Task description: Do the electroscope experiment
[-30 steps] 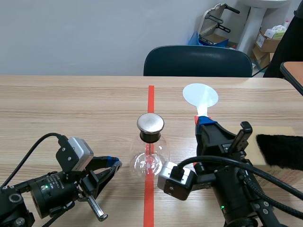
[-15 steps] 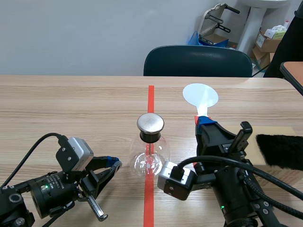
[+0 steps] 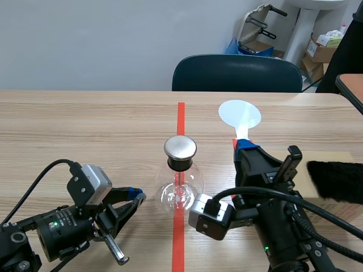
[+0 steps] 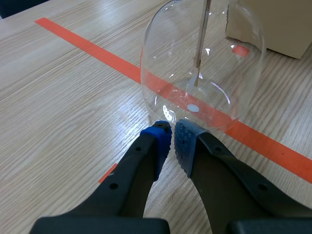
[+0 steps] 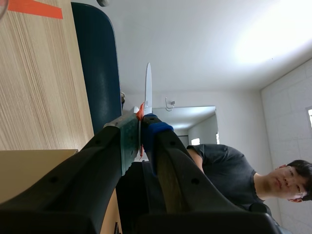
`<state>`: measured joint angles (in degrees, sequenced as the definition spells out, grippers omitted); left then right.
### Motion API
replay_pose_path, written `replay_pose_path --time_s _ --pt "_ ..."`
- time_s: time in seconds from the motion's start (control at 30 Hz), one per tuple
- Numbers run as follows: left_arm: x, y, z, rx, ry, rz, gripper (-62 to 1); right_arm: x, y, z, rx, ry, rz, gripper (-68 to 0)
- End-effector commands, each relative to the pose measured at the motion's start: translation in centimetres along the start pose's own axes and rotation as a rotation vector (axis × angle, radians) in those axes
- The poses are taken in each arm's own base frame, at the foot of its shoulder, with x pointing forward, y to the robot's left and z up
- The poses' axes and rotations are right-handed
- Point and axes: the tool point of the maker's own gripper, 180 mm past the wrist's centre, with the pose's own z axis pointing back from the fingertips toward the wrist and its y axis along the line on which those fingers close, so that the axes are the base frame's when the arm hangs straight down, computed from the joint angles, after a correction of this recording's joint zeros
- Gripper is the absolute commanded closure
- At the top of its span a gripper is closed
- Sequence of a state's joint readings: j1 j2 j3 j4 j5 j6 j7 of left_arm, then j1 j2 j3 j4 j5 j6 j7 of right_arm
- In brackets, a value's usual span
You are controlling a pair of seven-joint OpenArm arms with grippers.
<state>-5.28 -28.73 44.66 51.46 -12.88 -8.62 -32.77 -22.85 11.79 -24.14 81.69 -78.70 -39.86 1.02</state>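
Right, the scene view first: the electroscope point(image 3: 180, 182) stands upright on the orange-red tape line point(image 3: 180, 116) at mid-table, between my two arms. Its round glass body is down and its metal cap point(image 3: 180, 148) up, so the long axis is vertical. My right gripper point(image 3: 244, 147) is clamped on the stem of a white paddle point(image 3: 240, 115). The paddle's long axis runs away from me toward the far edge, disc end leading, and the disc shows its broad face here. It sits beyond and to the right of the cap, apart from it. A black furry cloth point(image 3: 334, 181) lies on a tan cardboard box at the right. My left gripper point(image 3: 135, 197) sits low beside the glass.

The left wrist view gives what the scene cannot. The blue pads point(image 4: 158, 141) are narrowed almost to meeting, with nothing between them, just short of the glass wall point(image 4: 156, 58). Inside the glass, a thin metal rod point(image 4: 201, 44) hangs straight down over the tape.

From the right wrist view, the paddle point(image 5: 147, 87) is edge-on, a thin blade pinched between the pads point(image 5: 156, 130) and in line with the fingers. A dark chair point(image 5: 95, 63) and a person point(image 5: 229, 178) lie beyond.
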Motion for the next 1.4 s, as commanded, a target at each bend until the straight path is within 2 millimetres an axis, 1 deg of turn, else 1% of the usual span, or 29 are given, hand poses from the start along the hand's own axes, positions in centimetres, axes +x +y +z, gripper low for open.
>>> replay_pose_path --time_s 0.0,0.2,0.53,0.7,1.03,1.23,1.37 --pt "1.0 0.1 -0.3 0.0 -0.033 0.001 -7.0 0.3 -1.3 -0.5 -0.046 -0.025 0.008 -1.9" --pt "1.0 0.1 -0.3 0.0 -0.033 0.001 -7.0 1.8 -1.3 -0.4 -0.046 -0.105 0.01 -1.9" --pt "1.0 0.1 -0.3 0.0 -0.032 0.001 -7.0 6.2 -1.2 0.7 -0.044 -0.357 0.015 -1.9" --pt "1.0 0.1 -0.3 0.0 -0.032 0.001 -7.0 7.7 -1.2 1.3 -0.043 -0.449 0.017 -1.9" --pt "0.9 0.1 -0.3 0.0 -0.032 0.001 -7.0 9.1 -0.8 2.5 -0.028 -0.527 0.008 -1.9" --pt "0.9 0.1 -0.3 0.0 -0.032 0.001 -7.0 9.1 -0.8 2.6 -0.025 -0.52 0.005 -1.9" --pt "0.9 0.1 -0.3 0.0 -0.032 0.001 -7.0 8.5 -1.5 2.2 -0.042 -0.476 0.004 -1.9"
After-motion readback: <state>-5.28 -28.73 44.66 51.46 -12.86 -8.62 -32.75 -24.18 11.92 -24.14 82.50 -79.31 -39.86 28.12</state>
